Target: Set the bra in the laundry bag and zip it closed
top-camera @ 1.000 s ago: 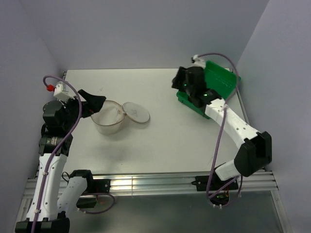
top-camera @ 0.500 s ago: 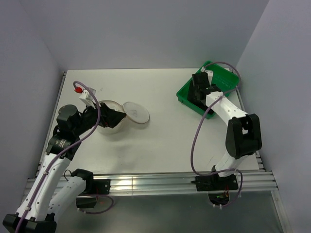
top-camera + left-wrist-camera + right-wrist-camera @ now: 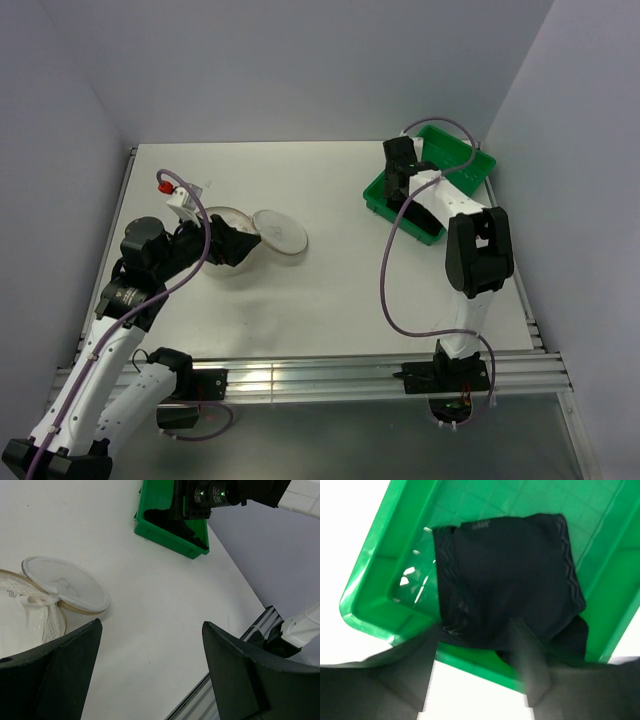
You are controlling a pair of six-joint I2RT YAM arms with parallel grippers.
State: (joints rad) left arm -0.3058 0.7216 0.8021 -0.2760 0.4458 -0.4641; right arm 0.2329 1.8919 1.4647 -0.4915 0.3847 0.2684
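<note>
The laundry bag [image 3: 222,240] sits open at the table's left, its round mesh lid [image 3: 281,232] flipped out to the right. In the left wrist view the bag [image 3: 22,612] and lid [image 3: 65,584] lie at the left. My left gripper [image 3: 240,246] hovers at the bag's right rim, open and empty [image 3: 151,625]. The black bra [image 3: 505,590] lies crumpled in the green tray [image 3: 395,545]. My right gripper [image 3: 396,188] points down over the tray's near-left corner, open [image 3: 475,650], its blurred fingers [image 3: 530,665] just above the bra's near edge and the tray rim.
The green tray [image 3: 470,165] stands tilted at the back right, close to the right wall. White tabletop [image 3: 340,270] lies between bag and tray. A metal rail [image 3: 330,378] runs along the near edge. Walls enclose the back and sides.
My left arm moved a little to the right over the bag and now holds over its rim. My right arm dropped and shifted right over the tray's near-left corner.
</note>
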